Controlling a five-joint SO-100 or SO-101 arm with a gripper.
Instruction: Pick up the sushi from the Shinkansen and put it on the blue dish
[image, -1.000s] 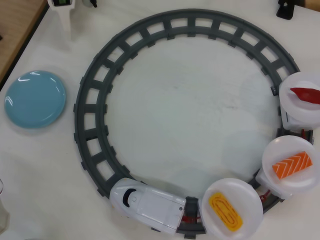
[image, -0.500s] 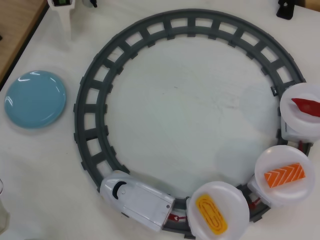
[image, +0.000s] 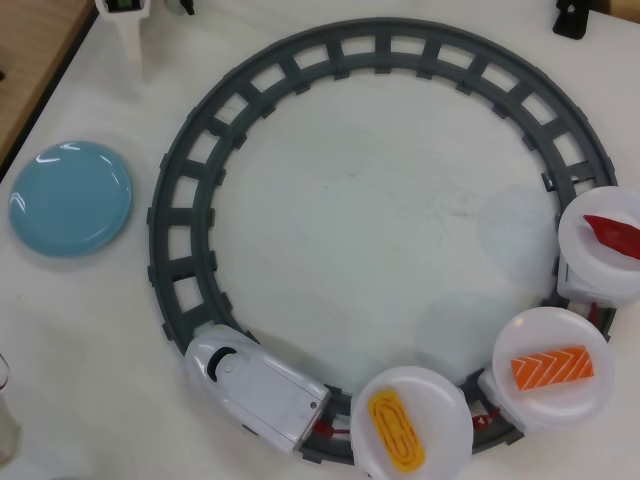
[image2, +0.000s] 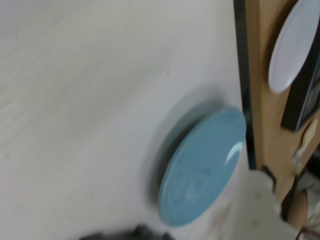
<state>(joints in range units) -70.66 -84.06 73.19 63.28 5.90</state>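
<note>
Overhead view: a grey ring of track (image: 190, 190) laid out on a pale table (image: 390, 240), with the Shinkansen (image: 255, 385) parked on the lower left of the loop, rounded nose toward the upper left. Coupled behind it, three cars carrying round white plates. On the first white plate (image: 445, 400), just behind the engine, the sushi (image: 396, 430): yellow-orange, oblong, looped swirl on top, lying flat and untouched. On the second plate (image: 550, 340), an orange salmon piece (image: 552, 367) with white stripes. On the third plate (image: 585, 235), at the right edge, a dark red piece (image: 612, 235), partly cut off by the frame.

Outside the ring at the left, well apart from the train: the blue dish (image: 70, 197), glossy, nothing on it. At the top left corner, only a white part of the arm (image: 130, 30); no fingertips visible there.

Wrist view, blurred and tilted: the same blue dish (image2: 200, 167) on the pale surface, a wooden edge (image2: 262, 100) along the right. At the very bottom edge, a dark smudge (image2: 135, 232), too blurred to identify. Fingers spread or pressed together: cannot tell
</note>
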